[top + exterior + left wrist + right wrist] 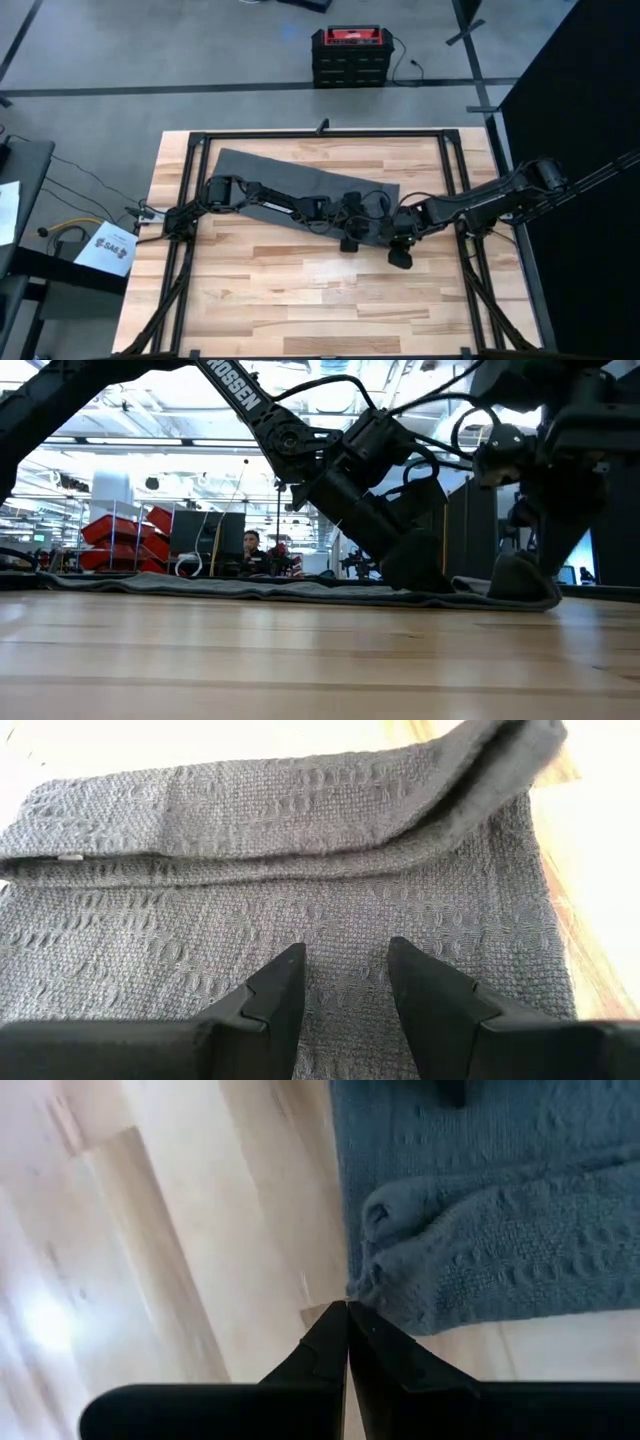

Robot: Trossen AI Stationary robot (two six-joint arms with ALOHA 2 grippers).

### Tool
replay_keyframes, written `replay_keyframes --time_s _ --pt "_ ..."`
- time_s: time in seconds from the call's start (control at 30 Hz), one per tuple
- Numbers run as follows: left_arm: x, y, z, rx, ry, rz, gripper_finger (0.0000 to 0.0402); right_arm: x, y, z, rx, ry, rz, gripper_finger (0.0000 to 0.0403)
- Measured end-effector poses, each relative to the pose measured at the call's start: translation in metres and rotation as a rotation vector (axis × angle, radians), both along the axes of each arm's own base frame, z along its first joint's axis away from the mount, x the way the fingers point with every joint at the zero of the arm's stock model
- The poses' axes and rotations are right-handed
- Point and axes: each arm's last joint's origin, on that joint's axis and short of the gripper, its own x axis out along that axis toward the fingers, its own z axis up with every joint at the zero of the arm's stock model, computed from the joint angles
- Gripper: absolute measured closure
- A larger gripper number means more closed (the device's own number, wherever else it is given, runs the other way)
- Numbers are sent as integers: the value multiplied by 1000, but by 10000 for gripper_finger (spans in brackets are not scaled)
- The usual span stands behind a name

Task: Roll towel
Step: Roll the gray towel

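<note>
The dark grey towel (pixel 290 178) lies flat and slanted across the far half of the wooden table. Its right end is turned over into a low fold (pixel 300 810), which shows as a small hump (pixel 535 595) in the low view. My left gripper (pixel 345 952) is open and low over the flat cloth just before that fold (pixel 350 240). My right gripper (pixel 347 1308) is shut. Its tips are at the towel's bunched corner (pixel 385 1240) by the near right end (pixel 400 255), over bare wood. My left gripper's two fingertips (pixel 290 965) stand on the towel's flat layer (pixel 340 910), slanting down from above, with no cloth pinched between them; the towel stays on the table. My right gripper's shut tips meet the edge of the towel's corner (pixel 362 1295); whether they touch it I cannot tell.
A black frame rail (pixel 320 133) runs around the tabletop, with posts at its sides. Bare wood (pixel 320 300) spreads across the near half of the table. A red and black case (pixel 350 55) stands on the floor beyond the far edge.
</note>
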Motion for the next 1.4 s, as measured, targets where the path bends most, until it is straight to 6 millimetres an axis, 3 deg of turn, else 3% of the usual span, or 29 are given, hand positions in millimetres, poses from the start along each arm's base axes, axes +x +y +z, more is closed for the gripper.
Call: replay_keyframes --time_s 0.1,0.5,0.77,1.03,1.4 --pt "0 0 0 -1 0 -1 268 -1 4 9 3 -1 7 403" --pt "0 0 0 -2 -1 -1 268 3 -5 7 -126 -29 16 403" --pt "0 0 0 -4 -3 0 268 10 -7 -25 -142 -4 33 403" --pt "-1 -3 6 6 -8 -9 268 18 -7 -40 -187 10 18 403" --pt "-1 -26 26 -1 -53 -51 268 16 -11 -23 -286 -82 -35 403"
